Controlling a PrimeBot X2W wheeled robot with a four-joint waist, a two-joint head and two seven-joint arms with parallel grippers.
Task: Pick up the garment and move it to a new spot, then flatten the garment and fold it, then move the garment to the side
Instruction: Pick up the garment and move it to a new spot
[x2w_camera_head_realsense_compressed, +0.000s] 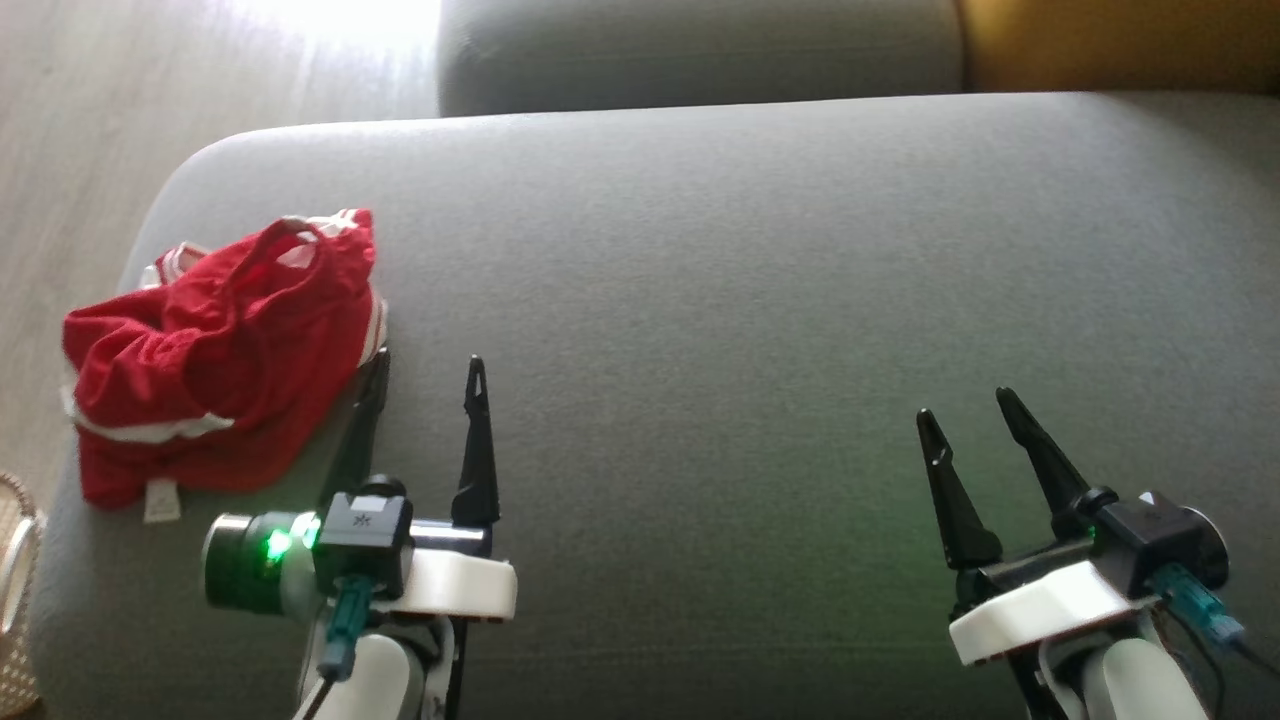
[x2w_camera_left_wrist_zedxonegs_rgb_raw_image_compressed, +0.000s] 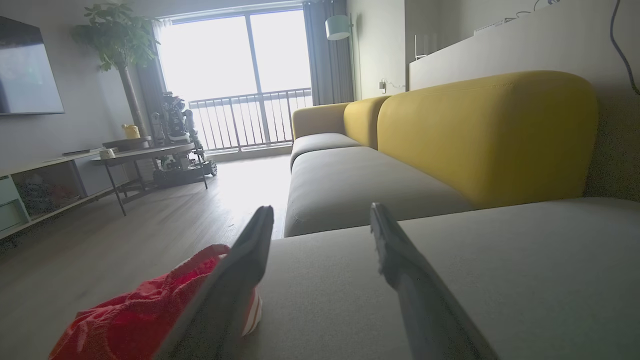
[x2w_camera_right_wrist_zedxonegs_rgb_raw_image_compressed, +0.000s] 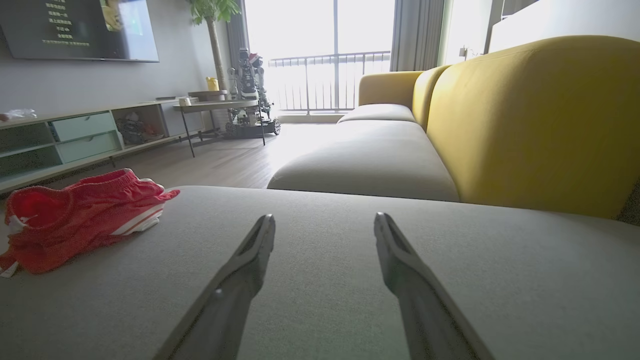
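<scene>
From the head view, you have a broad grey sofa seat ahead, with pale wood floor beyond its left end and a woven basket at the lower left edge. The red garment lies crumpled at the seat's left end, with white stripes and a white label showing. Your left tool is low over the seat with its fingers spread, the left finger right at the garment's edge, possibly touching. Your right tool is well apart to the right, also spread, over bare cushion.

In the left wrist view, the garment bunches behind the left finger. A yellow backrest stands to the right and a round table across the room.

In the right wrist view, the garment sits far left, with both fingers parted over the grey seat.
</scene>
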